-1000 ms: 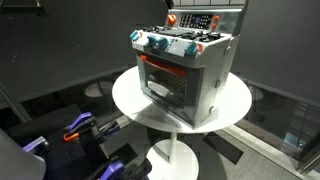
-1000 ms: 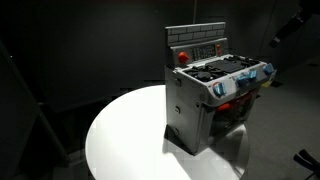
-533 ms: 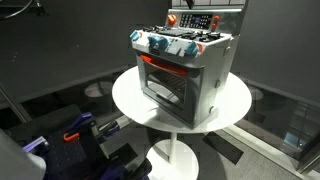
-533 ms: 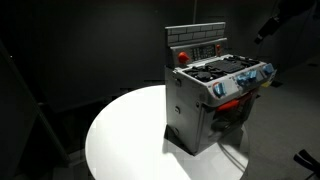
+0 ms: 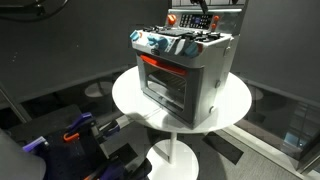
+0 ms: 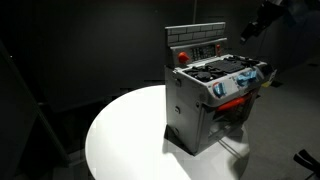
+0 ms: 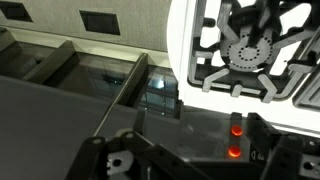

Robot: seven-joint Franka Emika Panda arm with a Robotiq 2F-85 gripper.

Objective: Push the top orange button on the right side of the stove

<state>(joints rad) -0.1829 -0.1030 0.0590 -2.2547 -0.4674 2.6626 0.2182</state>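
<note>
Well, I count one round white tabletop [image 6: 120, 140], one stove [image 6: 200, 105] standing on it, then my fingers [image 6: 250, 30] higher, clear of its back panel; apart or together, I cannot tell. The wrist view shows two orange buttons [image 7: 237, 128].

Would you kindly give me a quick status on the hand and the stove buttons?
Hand hovering above the stove, clear of it; open or shut unclear. Two orange buttons in wrist view, untouched. Nothing blocking them.
</note>
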